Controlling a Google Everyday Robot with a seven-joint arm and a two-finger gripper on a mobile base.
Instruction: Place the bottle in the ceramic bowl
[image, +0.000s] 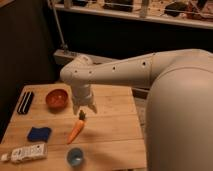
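The white bottle lies on its side at the front left corner of the wooden table, cap pointing left. The orange-red ceramic bowl stands at the back left of the table and is empty. My gripper hangs over the middle of the table, to the right of the bowl and high above the leafy end of a carrot. It is far from the bottle and holds nothing that I can see.
An orange carrot lies under the gripper. A flat blue sponge lies left of it, a small light-blue cup stands at the front edge, and a black-and-white oblong object lies at the far left.
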